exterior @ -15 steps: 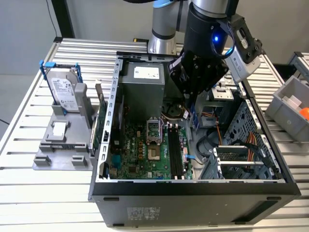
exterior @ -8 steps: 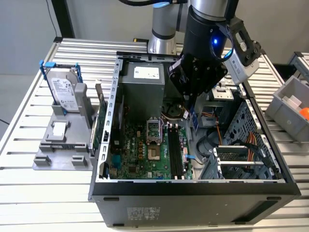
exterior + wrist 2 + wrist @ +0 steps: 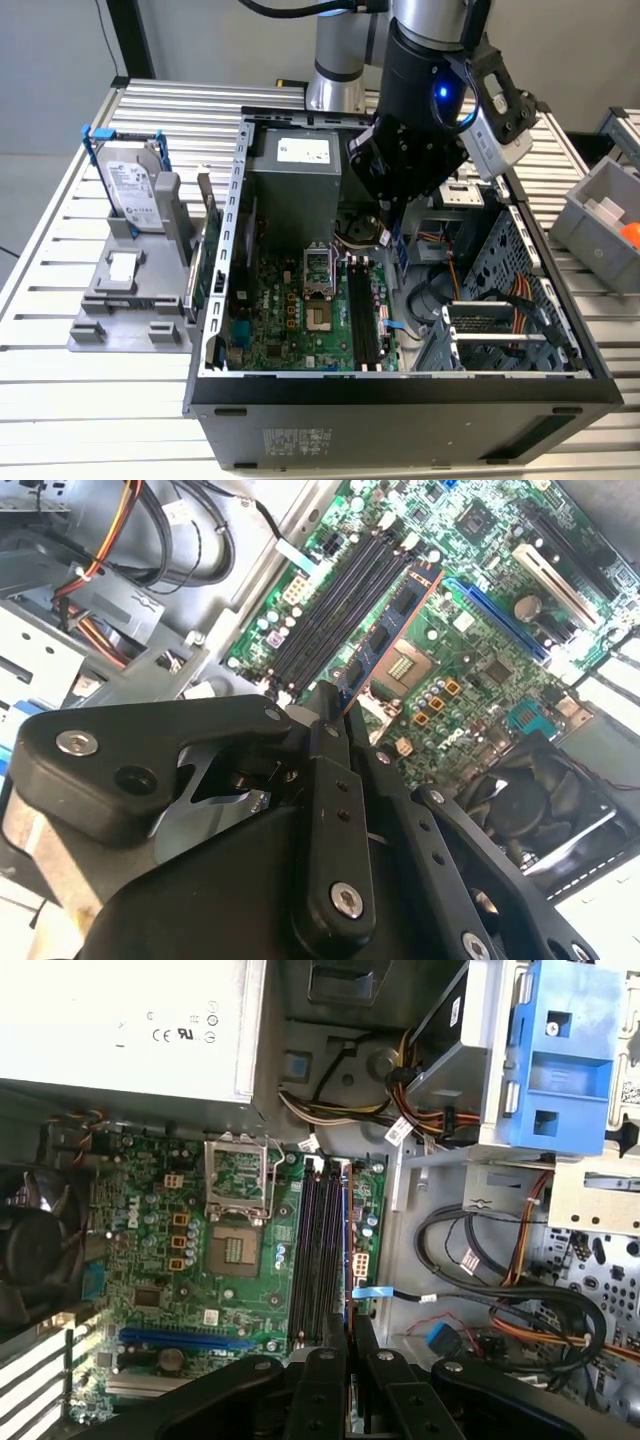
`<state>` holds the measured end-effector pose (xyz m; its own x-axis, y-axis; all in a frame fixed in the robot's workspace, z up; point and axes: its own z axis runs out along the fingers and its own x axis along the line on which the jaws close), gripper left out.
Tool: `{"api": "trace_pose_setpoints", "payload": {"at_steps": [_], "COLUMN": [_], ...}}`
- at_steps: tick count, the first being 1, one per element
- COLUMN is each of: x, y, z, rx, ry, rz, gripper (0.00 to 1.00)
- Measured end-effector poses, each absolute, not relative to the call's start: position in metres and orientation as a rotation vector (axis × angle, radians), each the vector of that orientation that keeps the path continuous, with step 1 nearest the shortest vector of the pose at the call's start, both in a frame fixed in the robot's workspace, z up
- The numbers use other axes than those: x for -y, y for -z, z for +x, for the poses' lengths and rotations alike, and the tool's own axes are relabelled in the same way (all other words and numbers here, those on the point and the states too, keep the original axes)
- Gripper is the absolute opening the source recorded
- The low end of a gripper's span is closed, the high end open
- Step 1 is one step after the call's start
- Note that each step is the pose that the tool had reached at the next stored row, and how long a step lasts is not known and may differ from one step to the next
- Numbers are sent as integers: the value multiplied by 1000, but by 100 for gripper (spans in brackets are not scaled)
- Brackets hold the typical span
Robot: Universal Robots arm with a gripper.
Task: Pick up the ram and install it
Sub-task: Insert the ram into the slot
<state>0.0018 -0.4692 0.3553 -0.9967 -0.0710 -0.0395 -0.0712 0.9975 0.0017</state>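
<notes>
Plenty is getting blocked here. In both wrist views the pincer [image 3: 335, 705] itself is covering a big chunk of the picture, so the near end of the slots [image 3: 332, 605] is getting lost behind its black body. In the exterior view the arm is hanging right over the case [image 3: 400, 410], and the fingertips are hard to pick out against all that black. The case's front wall is also cutting off the near edge of the board [image 3: 285, 320].

The pincer is squeezing the ram [image 3: 387, 635] by one end, with its fingers pressed against both faces. The stick is sitting inside the case, over the slots beside the socket [image 3: 238, 1222] and running along them. Whether its lower edge is touching a slot, I can't tell.

The second wrist view is showing the ram's face with its chips, while the first wrist view is catching it edge-on as a thin blue line. The exterior view is giving the surroundings: a drive [image 3: 135, 185] standing in a grey holder on the worktop [image 3: 50, 260] at the exterior view's left, and a grey bin [image 3: 600, 215] at its right.
</notes>
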Motion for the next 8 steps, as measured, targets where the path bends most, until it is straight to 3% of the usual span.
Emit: {"api": "trace_pose_setpoints", "payload": {"at_steps": [8], "x": [469], "y": [-350], "z": [2], "rx": [-3100], "ry": [-5], "rz": [-106], "gripper": [0]}}
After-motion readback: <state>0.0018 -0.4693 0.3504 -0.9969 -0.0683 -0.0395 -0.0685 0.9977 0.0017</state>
